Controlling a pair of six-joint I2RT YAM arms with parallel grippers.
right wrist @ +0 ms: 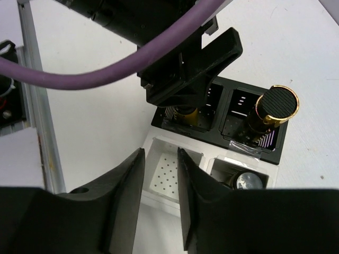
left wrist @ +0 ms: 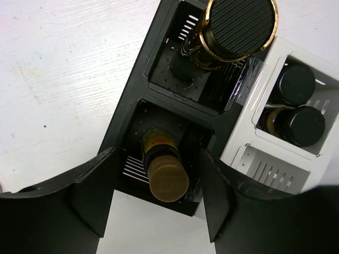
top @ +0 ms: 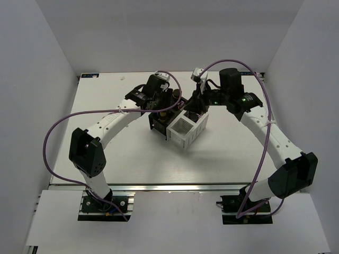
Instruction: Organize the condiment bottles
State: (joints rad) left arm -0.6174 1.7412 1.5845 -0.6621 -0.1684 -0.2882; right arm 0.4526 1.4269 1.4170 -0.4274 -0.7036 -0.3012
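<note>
Left wrist view, four bottles [left wrist: 167,175], two racks [left wrist: 139,90]

We identify a two-part rack [top: 183,132] near the middle of the white table [top: 132,159], turned at an angle to the table's edges. Its black section [left wrist: 132,90] adjoins its white section [right wrist: 167,177]. Both are divided into square compartments with slotted walls. An aluminium rail [top: 175,188] borders the table's near edge.
</note>
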